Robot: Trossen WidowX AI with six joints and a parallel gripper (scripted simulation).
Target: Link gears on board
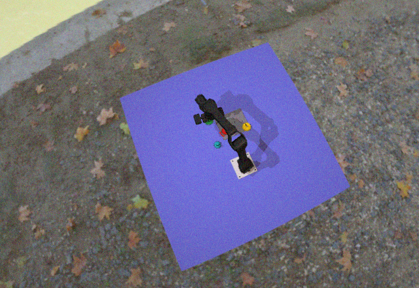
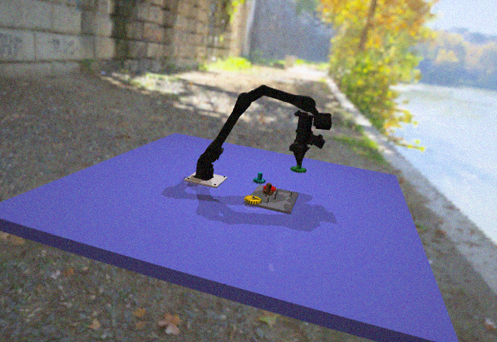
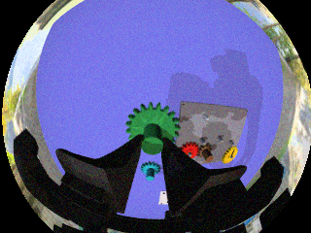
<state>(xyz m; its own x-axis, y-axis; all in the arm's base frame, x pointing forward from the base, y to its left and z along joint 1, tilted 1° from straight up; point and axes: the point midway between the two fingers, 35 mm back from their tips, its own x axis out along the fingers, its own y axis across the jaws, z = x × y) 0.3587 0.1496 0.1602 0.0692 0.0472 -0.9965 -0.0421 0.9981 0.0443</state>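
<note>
As we look from left to right through the wrist view, the hand (image 1: 207, 118) (image 2: 298, 165) (image 3: 152, 140) comes first, closed on the upright stem of the green gear (image 1: 209, 122) (image 2: 298, 169) (image 3: 155, 121), and it's up in the air over the worktop (image 1: 189, 210) (image 2: 241, 249) (image 3: 107, 63)! Plenty of blue surface stretches out beyond the gear's toothed rim, and the worktop's outer edges lie well apart from it. Just below in the same view, between the dark fingers, there's the teal gear (image 1: 217, 144) (image 2: 258, 179) (image 3: 150, 170), standing on the worktop with its stem up, off the board. Past that, a corner of the pale base plate (image 1: 236, 169) (image 2: 218, 180) (image 3: 163, 198) peeks through.

Now to the grey board (image 1: 239, 117) (image 2: 286, 201) (image 3: 194, 116): the red gear (image 1: 222, 132) (image 2: 272, 189) (image 3: 190, 149) sits at its near edge, partly covered by the arm (image 1: 220, 119) (image 2: 241, 105) from above. Right beside it comes a brown stemmed piece (image 2: 268, 187) (image 3: 207, 153); whether it's seated flat, I can't tell. Short pegs (image 2: 290, 193) (image 3: 220, 138) rise farther in, small and blurry, and finally the yellow gear (image 1: 245, 126) (image 2: 252, 200) (image 3: 229, 154) holds the board's corner, its black stripe showing.
</note>
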